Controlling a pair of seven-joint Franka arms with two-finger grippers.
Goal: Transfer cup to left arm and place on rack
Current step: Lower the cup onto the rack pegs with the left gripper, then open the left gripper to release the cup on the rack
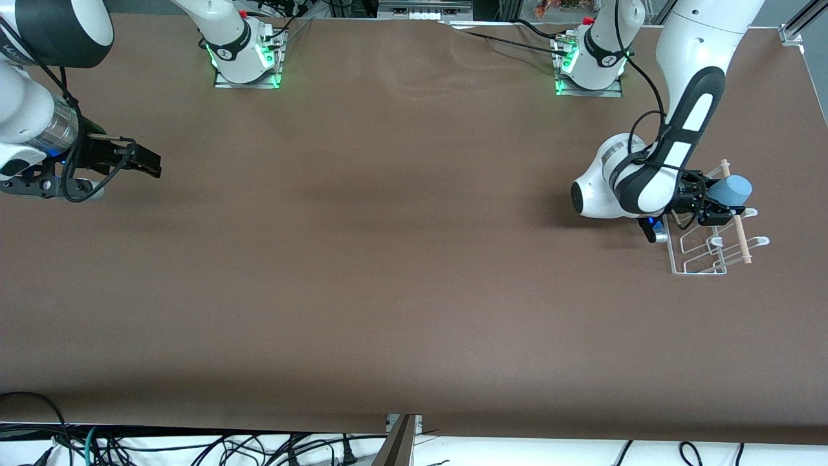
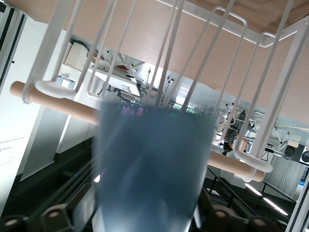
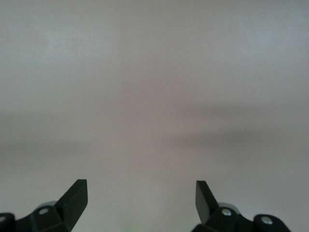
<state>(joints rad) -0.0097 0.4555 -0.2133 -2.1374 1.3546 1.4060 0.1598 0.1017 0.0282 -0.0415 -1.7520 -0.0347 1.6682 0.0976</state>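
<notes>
The cup [image 1: 732, 190] lies on its side over the rack [image 1: 702, 249], at the left tool [image 1: 715, 206].
The rack stands near the worktop [image 1: 388, 272] edge at the left arm's end. The cup sits between the left tool's fingers; whether they grip it or have let go, I cannot tell. The wooden dowel [image 2: 58, 102] runs just past the cup. The right tool [image 3: 141, 198] hangs wide and empty over the worktop's right-arm edge, waiting.

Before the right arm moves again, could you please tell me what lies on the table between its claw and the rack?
Nothing: in the front view, only bare brown table stretches between the right claw and the rack.
</notes>
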